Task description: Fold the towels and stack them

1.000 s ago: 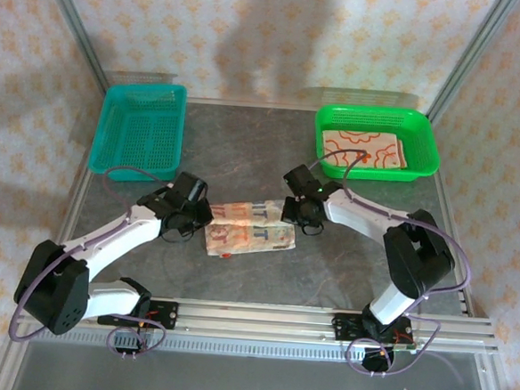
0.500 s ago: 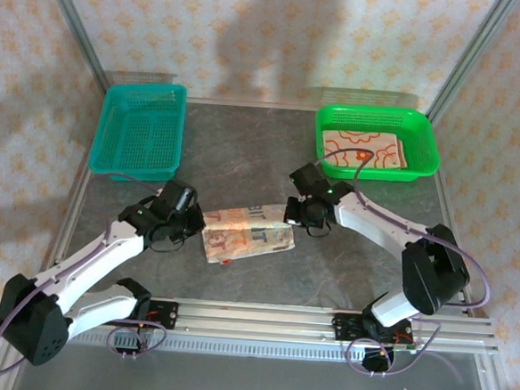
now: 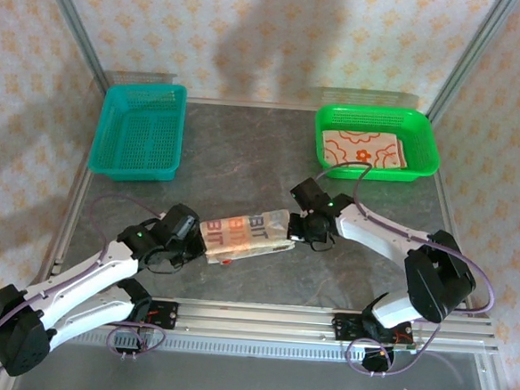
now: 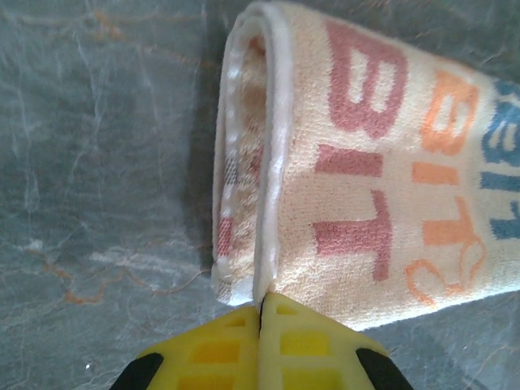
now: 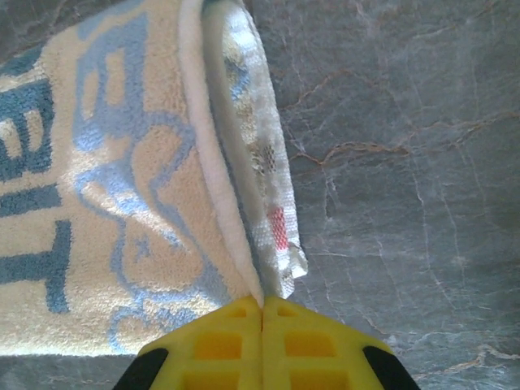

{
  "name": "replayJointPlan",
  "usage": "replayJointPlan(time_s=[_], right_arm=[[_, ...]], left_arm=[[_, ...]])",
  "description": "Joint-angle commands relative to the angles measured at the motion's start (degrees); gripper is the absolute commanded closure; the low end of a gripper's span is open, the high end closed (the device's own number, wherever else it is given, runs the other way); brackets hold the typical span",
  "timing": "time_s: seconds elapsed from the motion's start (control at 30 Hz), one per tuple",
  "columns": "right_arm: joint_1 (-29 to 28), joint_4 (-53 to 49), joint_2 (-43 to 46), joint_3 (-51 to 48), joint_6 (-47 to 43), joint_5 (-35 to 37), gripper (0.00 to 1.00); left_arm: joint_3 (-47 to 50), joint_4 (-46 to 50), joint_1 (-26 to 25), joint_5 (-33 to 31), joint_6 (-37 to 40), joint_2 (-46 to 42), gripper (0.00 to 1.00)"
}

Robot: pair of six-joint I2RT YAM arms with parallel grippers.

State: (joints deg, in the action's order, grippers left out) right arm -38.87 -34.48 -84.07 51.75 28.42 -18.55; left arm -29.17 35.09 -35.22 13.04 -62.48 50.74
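- Table [image 3: 245, 149]: grey, marbled top, with a metal rail along its near edge. It carries every item below.
- Green basket [image 3: 424, 146]: plastic mesh, at the far right of the table.
- Teal basket [image 3: 139, 133]: plastic mesh, at the far left, well apart from the green one.
- Folded towel [image 3: 247, 232]: cream cloth printed with "BIT" lettering in red, orange and blue. It is doubled into a long, narrow band lying on the table near the front centre, between the two grippers and slightly tilted, with its right end farther back. The layered white hems show at both short ends.
- Second towel [image 3: 363, 149]: cream with orange swirls and a flower, lying flat inside the green basket.
- Left gripper [image 4: 262, 313]: at the left short end of the folded towel. Its yellow fingers are pressed together with no gap, and the towel's hem edge runs into the seam between them.
- Right gripper [image 5: 262, 313]: at the right short end of the folded towel. Its yellow fingers are likewise closed tight, pinching the hem at the corner.
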Motion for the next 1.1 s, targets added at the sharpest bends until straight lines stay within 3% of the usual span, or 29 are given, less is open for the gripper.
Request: replayJointPlan(time_s=[0.0, 0.2, 0.47, 0.5, 0.57, 0.6, 0.63, 0.7, 0.73, 0.93, 1.07], right_arm=[[-0.06, -0.23, 0.51, -1.46, 0.05, 0.95, 1.0], [-0.26, 1.58, -1.08, -3.22, 0.43, 1.23, 1.0], [-0.34, 3.97, -4.49, -3.91, 0.39, 2.29, 1.0], [-0.34, 4.07, -4.76, -3.85, 0.47, 2.29, 0.98], [-0.37, 3.94, -4.46, -3.62, 0.63, 2.43, 0.84], [-0.41, 3.56, -3.9, -3.35, 0.58, 2.59, 0.75], [-0.46, 2.97, -3.19, -3.08, 0.42, 2.87, 0.67], [-0.52, 1.54, -1.62, -2.27, -0.02, 3.79, 0.65], [-0.52, 0.54, -0.83, -1.69, -0.2, 4.46, 0.65], [-0.68, -1.44, 1.01, 2.66, -0.75, 5.53, 0.69], [-0.94, 0.23, -1.32, 5.44, -1.0, 4.83, 0.76]], left_arm=[[1.85, -0.06, -1.63, -1.37, -3.57, -0.02, 1.0], [4.0, -2.51, -2.31, -0.49, -4.42, 0.69, 1.0], [6.14, -10.15, -2.31, 2.99, -4.15, 7.91, 1.0], [6.07, -10.46, -2.31, 3.06, -3.91, 8.76, 0.99], [5.52, -10.12, -2.3, 3.0, -3.25, 9.54, 0.96], [4.91, -9.22, -2.31, 2.53, -2.74, 9.48, 0.93], [4.1, -7.94, -2.31, 1.74, -2.0, 9.27, 0.84], [1.92, -3.8, -2.31, -0.68, -0.48, 8.41, 0.6], [0.57, -1.42, -2.22, -2.05, 0.23, 7.93, 0.58], [-9.06, 7.53, -1.11, -7.27, 7.68, 8.95, 0.6], [-13.87, 5.67, -0.55, -7.38, 11.69, 13.92, 0.74]])
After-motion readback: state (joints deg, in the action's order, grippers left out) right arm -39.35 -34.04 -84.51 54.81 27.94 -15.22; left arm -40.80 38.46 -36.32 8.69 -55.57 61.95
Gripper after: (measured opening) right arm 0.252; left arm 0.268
